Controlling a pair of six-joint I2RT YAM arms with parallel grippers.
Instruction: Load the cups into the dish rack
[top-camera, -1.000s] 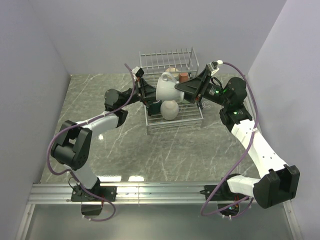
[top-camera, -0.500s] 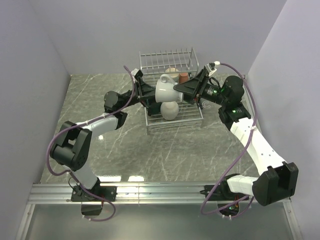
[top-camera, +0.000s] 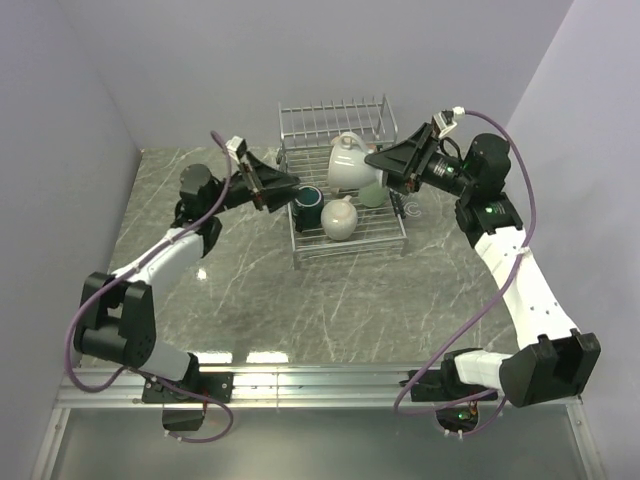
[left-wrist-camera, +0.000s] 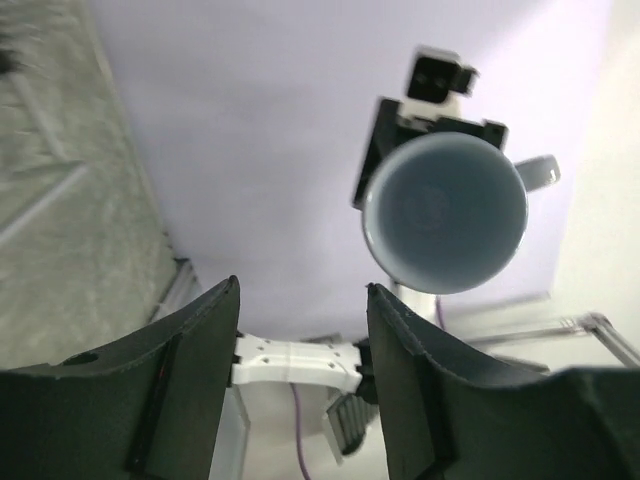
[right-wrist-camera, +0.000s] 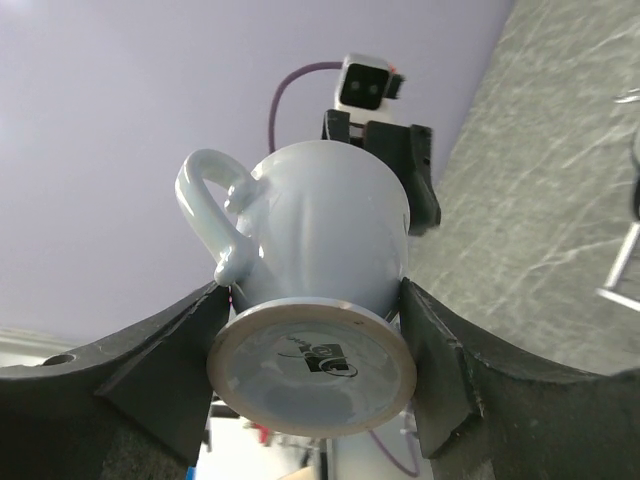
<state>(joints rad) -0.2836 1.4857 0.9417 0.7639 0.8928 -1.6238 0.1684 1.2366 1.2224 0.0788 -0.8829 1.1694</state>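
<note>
The pale blue-white mug hangs over the dish rack, lying sideways, likely so it can be tipped in mouth down. It is smooth, shiny and round, with a loop handle. The right end effector squeezes it near its bottom. The left end effector is open and empty. The rack is thin silver wire on a grey marbled desk.

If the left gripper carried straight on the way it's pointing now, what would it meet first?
Probably the pale blue-white mug, held mouth-on towards it by the right gripper; it sits slightly off the line of the left gripper, and depth is unclear. Nothing nearer shows in the wrist view.
</note>
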